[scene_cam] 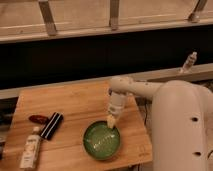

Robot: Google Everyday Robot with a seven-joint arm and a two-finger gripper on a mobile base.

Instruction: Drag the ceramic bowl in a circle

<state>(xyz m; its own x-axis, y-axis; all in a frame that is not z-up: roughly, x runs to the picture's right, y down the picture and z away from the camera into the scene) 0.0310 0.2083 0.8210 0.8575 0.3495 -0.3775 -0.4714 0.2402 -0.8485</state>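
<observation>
The ceramic bowl point(101, 141) is a round shallow glossy green bowl on the wooden table point(75, 105), near the front right edge. My gripper point(112, 121) hangs from the white arm and reaches down onto the bowl's far right rim. The gripper's tip touches or sits just inside the rim.
A black rectangular object point(51, 125) and a red item point(38, 119) lie at the left of the table. A white bottle point(31, 148) lies at the front left. My white arm body point(182, 130) fills the right side. A dark wall and a ledge run behind the table.
</observation>
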